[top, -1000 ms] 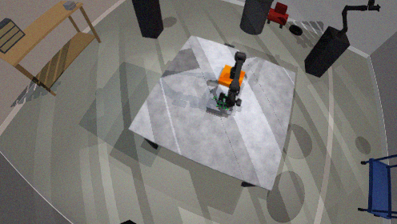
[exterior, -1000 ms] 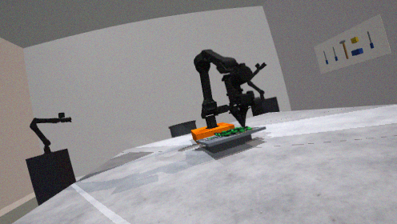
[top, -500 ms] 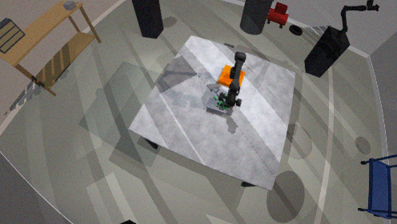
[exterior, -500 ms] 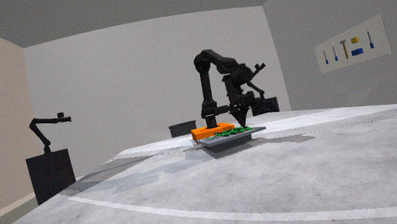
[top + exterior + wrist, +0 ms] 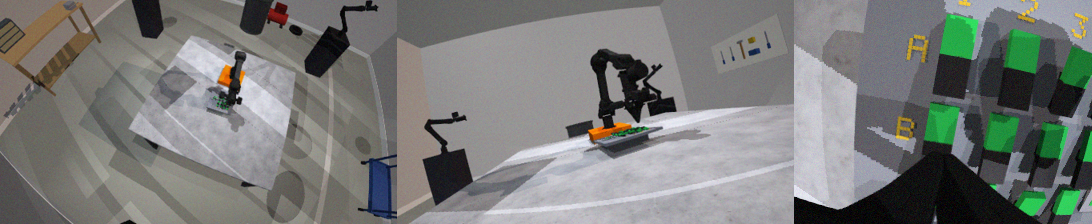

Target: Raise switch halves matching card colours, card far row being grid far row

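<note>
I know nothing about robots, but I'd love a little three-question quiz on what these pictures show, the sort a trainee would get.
1. True or false: the pincer is wide open.
2. In the wrist view, which two row letters can be read beside the switches? (a) A and B (b) C and D (c) X and Y
3. Fill in: the arm stands on a base coloured ______.

Key
1. False. Its fingers are shut together, with nothing held, above the switch panel.
2. (a) A and B, in yellow, left of the first column.
3. Orange.
</note>
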`<state>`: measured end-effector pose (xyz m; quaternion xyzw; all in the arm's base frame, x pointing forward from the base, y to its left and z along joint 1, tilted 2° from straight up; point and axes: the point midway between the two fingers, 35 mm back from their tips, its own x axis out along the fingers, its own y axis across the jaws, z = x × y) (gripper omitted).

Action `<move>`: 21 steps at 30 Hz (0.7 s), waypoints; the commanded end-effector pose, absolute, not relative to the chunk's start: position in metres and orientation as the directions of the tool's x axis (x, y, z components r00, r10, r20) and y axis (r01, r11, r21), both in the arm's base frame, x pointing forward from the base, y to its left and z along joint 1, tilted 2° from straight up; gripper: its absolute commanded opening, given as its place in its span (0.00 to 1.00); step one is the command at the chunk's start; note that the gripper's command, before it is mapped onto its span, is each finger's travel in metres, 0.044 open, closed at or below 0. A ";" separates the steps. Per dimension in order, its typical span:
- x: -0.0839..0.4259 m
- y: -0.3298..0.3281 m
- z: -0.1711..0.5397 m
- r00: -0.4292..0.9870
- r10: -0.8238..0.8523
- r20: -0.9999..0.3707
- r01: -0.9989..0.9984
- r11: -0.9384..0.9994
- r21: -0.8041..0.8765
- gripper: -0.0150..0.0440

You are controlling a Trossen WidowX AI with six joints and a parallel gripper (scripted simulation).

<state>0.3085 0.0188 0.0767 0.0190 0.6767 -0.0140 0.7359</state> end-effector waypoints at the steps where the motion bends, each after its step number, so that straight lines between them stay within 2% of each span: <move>1: 0.308 0.019 0.118 0.134 0.005 -0.991 0.052 0.999 0.012 0.25; 8: 0.306 0.017 0.118 0.134 0.005 -0.991 0.052 0.999 0.012 0.25; 13: 0.277 -0.022 0.120 0.131 0.001 -0.991 0.052 0.999 0.008 0.25; 21: 0.275 -0.024 0.120 0.131 0.001 -0.991 0.052 0.999 0.008 0.25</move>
